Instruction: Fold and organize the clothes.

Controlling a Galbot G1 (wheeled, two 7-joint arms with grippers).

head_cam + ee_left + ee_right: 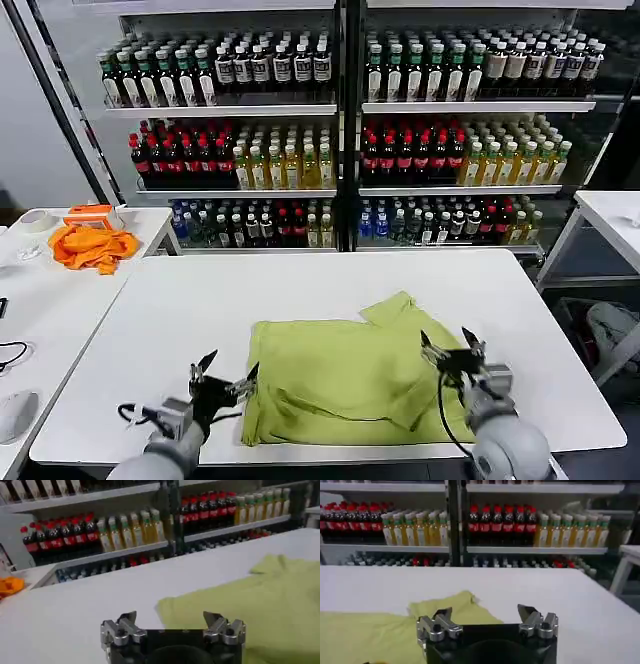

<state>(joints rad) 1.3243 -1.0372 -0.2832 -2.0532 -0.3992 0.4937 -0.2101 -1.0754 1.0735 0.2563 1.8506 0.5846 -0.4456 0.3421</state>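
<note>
The shirt (345, 375) lies partly folded on the table (200, 300), between my left end effector (222, 380) and right end effector (452, 352), both spread and empty. Judged light, limp cotton; pinch at a hem corner and the sleeve, both layers

The light yellow-green cotton T-shirt (345, 380) lay folded, its printed side hidden. In the wrist views the picture edges cut it off. Labels on the shelved drink bottles (400, 150) were too small to read.
</note>
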